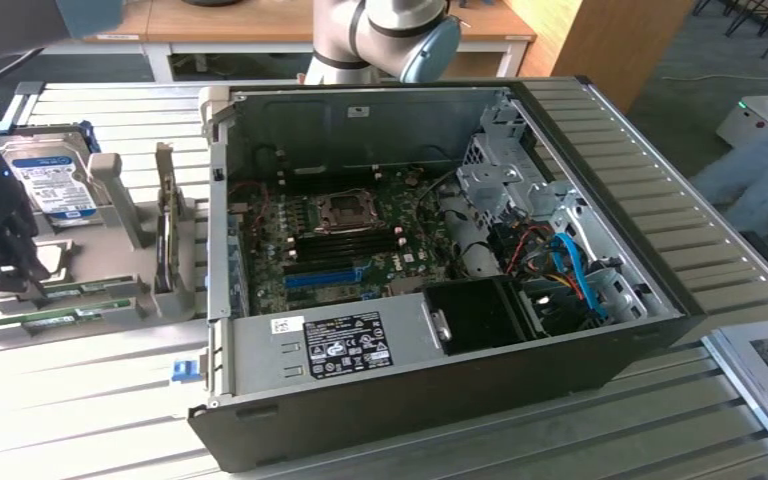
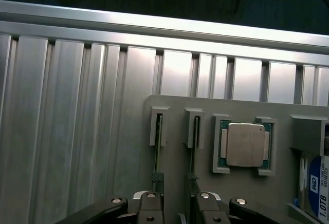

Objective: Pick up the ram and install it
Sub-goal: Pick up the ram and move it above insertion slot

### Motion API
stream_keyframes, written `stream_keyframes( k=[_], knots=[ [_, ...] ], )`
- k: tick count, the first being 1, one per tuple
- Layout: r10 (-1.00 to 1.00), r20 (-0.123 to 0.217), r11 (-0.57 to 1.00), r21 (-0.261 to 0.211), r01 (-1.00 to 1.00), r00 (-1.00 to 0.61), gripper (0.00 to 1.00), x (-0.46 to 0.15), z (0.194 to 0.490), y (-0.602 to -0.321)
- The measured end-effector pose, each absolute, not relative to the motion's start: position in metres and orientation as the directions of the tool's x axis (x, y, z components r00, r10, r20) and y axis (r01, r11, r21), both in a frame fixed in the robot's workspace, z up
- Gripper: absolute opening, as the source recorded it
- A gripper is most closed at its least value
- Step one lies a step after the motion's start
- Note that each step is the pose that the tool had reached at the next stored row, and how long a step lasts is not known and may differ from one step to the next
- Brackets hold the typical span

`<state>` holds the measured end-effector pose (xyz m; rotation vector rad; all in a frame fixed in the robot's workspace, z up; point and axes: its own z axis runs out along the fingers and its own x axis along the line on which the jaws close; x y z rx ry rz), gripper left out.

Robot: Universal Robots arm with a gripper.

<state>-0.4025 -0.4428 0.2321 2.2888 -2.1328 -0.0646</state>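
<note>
Case lies open on the table, with the motherboard inside. Holder sits just beside the case, on the exterior view's left. On the holder, nearest the case: card, standing on edge. Farther from the case: drive at the back, chip midway, ram in two slots at the front. Gripper hangs above the ram.

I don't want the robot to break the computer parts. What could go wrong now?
1. The open gripper hangs above a ram stick and a second stick beside it in the gray holder; it might pinch both or nudge the wrong one.
2. The processor chip and hard drive sit close by, so a sideways slip could bump them.
3. The case is crowded with cables, which a carried stick might snag.
</note>
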Motion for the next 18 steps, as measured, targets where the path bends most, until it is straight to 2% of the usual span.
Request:
stream_keyframes(
  k=[18],
  knots=[
    [-0.997,-0.022,-0.071,0.037,-0.997,0.070,0.30,-0.4026,0.2306,-0.4507]
  ],
)
